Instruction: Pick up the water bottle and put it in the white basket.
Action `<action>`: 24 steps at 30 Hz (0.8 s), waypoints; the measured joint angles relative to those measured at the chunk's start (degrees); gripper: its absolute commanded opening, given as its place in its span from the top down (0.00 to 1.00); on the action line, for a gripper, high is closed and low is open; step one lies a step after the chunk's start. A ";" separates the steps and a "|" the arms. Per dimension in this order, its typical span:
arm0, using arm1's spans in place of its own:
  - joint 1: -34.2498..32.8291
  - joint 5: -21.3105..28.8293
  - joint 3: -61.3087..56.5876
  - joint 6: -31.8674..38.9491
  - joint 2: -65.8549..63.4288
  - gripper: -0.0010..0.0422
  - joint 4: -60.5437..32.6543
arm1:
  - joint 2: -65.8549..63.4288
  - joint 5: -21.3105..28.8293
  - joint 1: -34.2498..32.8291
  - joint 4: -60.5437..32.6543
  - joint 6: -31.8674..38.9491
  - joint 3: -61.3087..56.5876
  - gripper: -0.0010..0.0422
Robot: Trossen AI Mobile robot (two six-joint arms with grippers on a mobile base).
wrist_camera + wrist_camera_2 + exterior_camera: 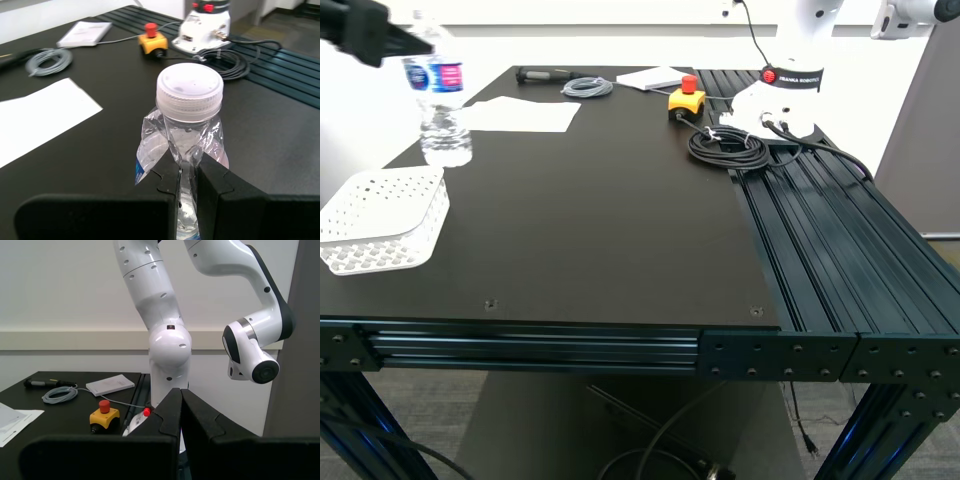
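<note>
Slippage is worrying me: my first gripper is pinching the bottle by its crumpled neck, above the counter beside the basket. My second gripper is idling, jaws together.

Black table on aluminium frame, white wall behind

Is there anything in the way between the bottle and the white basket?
No, nothing visible is. My first gripper is squeezing the water bottle just below its cap, and the white basket sits close by, nearer the table's front edge. Only bare black tabletop shows between them.
</note>
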 measured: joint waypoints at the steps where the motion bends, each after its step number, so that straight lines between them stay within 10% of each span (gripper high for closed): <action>1: 0.04 0.00 0.00 0.02 0.00 0.98 0.02 | -1.14 0.04 1.70 0.39 0.00 -1.46 0.98; 24: 0.04 0.00 0.00 0.02 0.00 0.98 0.02 | -14.86 -5.86 10.47 0.90 -6.34 -10.34 0.98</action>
